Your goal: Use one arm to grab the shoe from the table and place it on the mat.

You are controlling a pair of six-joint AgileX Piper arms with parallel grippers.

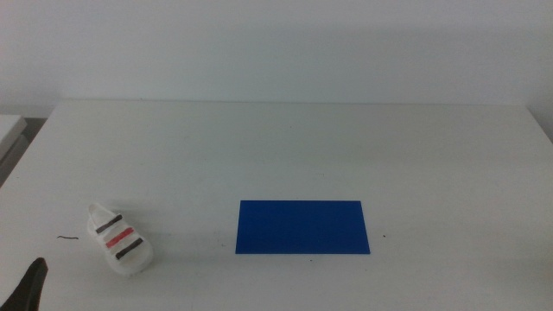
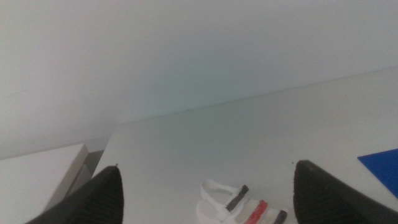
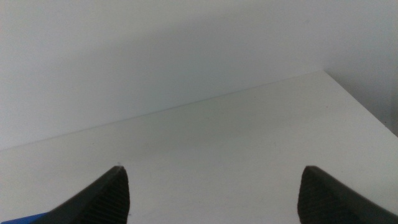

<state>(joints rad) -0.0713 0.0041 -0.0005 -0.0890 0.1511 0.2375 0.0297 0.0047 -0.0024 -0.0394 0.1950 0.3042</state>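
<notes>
Middle view first, reading from the left edge across. At the bottom left corner I can see just a dark tip of the left gripper (image 1: 33, 281), low and clear of everything. Just to the right of it and a little higher in the frame lies the shoe (image 1: 119, 240), resting on its sole on the bench (image 1: 285, 147), not touched by anything. Its long axis runs on a diagonal, from upper left down to lower right, with the three straps crossing it. Further right, past a stretch of bare bench, the mat (image 1: 302, 227) lies flat at lower centre, its long side running left to right, well apart from the shoe. No part of the right arm shows in this view.

On the left wrist view, the left gripper (image 2: 208, 193) has its fingers (image 2: 99, 199) spread wide, nothing between them, and the shoe (image 2: 239, 205) sits in the gap ahead, slightly toward one side, with a corner of the mat (image 2: 382, 165) at the frame's right edge. On the right wrist view, the right gripper (image 3: 211, 193) is also spread wide and empty, looking out over bare bench (image 3: 236, 137).

My read: the left arm is plainly the nearer one, and the shoe lies ahead of its fingers. I judge the coming move will need a wrist turn so the fingers close across the shoe's narrow width, not along that diagonal.
</notes>
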